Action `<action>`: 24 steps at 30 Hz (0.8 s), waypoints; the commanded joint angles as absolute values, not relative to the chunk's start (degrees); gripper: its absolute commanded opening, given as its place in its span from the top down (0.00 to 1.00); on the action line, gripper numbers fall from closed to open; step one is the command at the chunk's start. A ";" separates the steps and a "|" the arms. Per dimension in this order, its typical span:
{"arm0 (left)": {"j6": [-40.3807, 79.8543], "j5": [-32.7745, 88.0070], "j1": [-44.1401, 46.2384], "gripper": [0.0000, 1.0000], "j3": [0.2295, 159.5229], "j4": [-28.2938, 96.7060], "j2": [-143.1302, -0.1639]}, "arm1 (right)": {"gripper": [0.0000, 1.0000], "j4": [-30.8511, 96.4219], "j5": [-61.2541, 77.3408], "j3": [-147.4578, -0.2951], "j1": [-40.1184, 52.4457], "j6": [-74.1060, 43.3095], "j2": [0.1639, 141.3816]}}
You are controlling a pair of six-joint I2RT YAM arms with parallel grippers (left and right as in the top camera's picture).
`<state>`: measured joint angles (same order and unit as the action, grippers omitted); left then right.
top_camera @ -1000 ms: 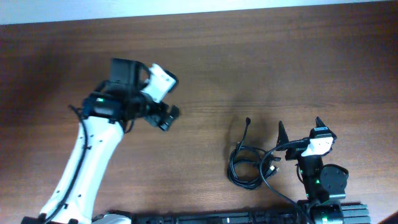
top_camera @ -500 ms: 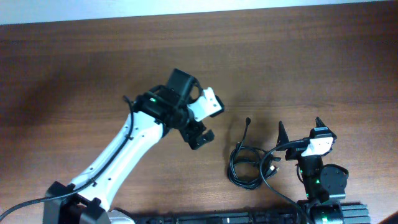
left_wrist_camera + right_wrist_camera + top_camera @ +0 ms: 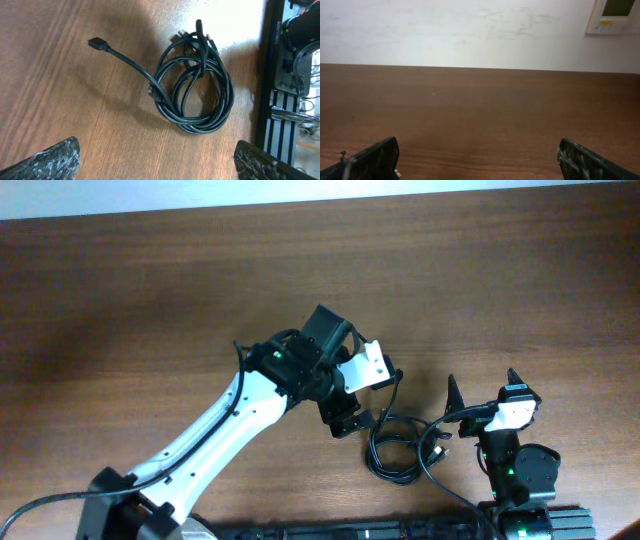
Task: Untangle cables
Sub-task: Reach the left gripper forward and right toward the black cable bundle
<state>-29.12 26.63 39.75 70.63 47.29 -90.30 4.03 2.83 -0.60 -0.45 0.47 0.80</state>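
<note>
The cables are thin black cords looped into one coil on the wooden table, just left of my right arm. In the left wrist view the coil of cables fills the middle, and one strand runs out to a small plug at the upper left. My left gripper hangs open just left of the coil and touches nothing. Its gripper has only the coil and bare wood in view between the fingers. My right gripper stands open to the right of the coil, and the right wrist view shows the gripper empty.
A black rail runs along the table's front edge, and that rail lies close beside the coil. The right arm's base stands just right of the cables. Beyond the table's far edge is a white wall.
My left arm has swung from the table's left-middle to the right and toward the front, ending beside the coil. The right arm and the cables have not moved.
</note>
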 commanded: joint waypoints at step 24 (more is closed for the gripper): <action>-29.02 31.46 42.35 0.01 71.61 46.35 -108.44 | 0.01 4.29 2.52 -0.32 -0.86 0.89 0.21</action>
<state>-29.10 30.89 42.15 70.74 46.87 -105.71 4.03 2.83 -0.60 -0.45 0.47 0.80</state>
